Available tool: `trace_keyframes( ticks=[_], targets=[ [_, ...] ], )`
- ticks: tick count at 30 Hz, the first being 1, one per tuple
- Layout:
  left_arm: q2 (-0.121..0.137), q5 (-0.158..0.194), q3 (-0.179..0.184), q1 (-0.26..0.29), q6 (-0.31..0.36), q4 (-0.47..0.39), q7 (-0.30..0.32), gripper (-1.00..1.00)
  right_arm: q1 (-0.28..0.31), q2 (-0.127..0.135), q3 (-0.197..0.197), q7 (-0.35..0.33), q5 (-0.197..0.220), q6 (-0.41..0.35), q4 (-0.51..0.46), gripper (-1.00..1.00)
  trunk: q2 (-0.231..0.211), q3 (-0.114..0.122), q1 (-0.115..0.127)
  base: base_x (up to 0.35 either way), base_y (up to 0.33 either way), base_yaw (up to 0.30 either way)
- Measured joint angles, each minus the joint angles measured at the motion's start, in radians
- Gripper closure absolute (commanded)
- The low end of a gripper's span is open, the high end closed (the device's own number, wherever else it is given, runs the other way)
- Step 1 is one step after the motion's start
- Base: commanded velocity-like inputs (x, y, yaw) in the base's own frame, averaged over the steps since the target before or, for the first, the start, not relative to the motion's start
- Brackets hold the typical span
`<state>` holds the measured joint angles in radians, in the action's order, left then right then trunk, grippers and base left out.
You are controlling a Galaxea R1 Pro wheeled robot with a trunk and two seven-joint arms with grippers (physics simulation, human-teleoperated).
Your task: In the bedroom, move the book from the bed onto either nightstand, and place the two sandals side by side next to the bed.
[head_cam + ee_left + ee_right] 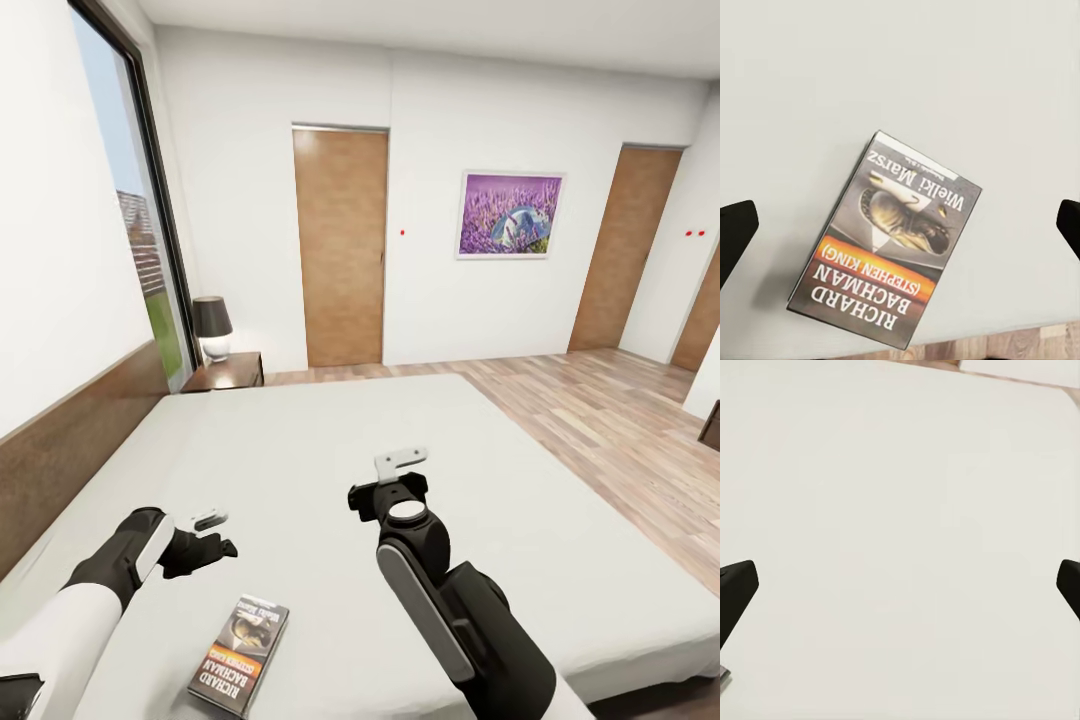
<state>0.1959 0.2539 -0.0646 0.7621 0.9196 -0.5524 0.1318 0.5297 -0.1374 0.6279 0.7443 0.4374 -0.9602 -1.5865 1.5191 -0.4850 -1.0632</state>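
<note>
Glossy paper book [889, 247] on matt cloth bed [330, 450], wood headboard [70, 440]

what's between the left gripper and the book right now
Nothing visible. The book lies flat on the bed near its edge, and the open left gripper hangs above it with bare mattress around.

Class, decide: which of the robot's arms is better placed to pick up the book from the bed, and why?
Left. The left claw hangs open beside the book, which sits framed between its fingers in the left wrist view; the right claw hangs open over bare bed, farther off.
</note>
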Motion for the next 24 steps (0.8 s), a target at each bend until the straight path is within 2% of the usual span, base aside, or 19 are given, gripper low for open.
trace_keyframes(
  ticks=[6, 13, 17, 24],
  targets=[
    [0.0, 0.0, 0.01, 0.0, -0.001, -0.001, 0.001, -1.0, 0.0, 0.0, 0.01, 0.0, 0.0, 0.0, 0.0, -1.0, 0.042, -0.019, -0.023, 0.0, 0.0, 0.0],
    [-0.001, 0.0, 0.024, -0.001, -0.01, -0.003, 0.002, -1.0, 0.0, 0.0, 0.014, 0.0, 0.0, 0.0, 0.0, -1.0, 0.042, -0.019, -0.023, 0.0, 0.0, 0.0],
    [-0.001, -0.002, 0.039, -0.001, -0.037, -0.003, 0.002, -1.0, 0.0, -0.001, 0.014, 0.0, 0.0, 0.0, 0.001, -1.0, 0.042, -0.019, -0.023, 0.0, 0.0, 0.0],
    [-0.002, -0.004, 0.049, -0.002, -0.055, -0.002, 0.003, -1.0, 0.0, -0.001, 0.015, 0.0, 0.0, 0.0, 0.0, -1.0, 0.091, -0.041, -0.05, 0.0, 0.0, 0.0]
  ],
)
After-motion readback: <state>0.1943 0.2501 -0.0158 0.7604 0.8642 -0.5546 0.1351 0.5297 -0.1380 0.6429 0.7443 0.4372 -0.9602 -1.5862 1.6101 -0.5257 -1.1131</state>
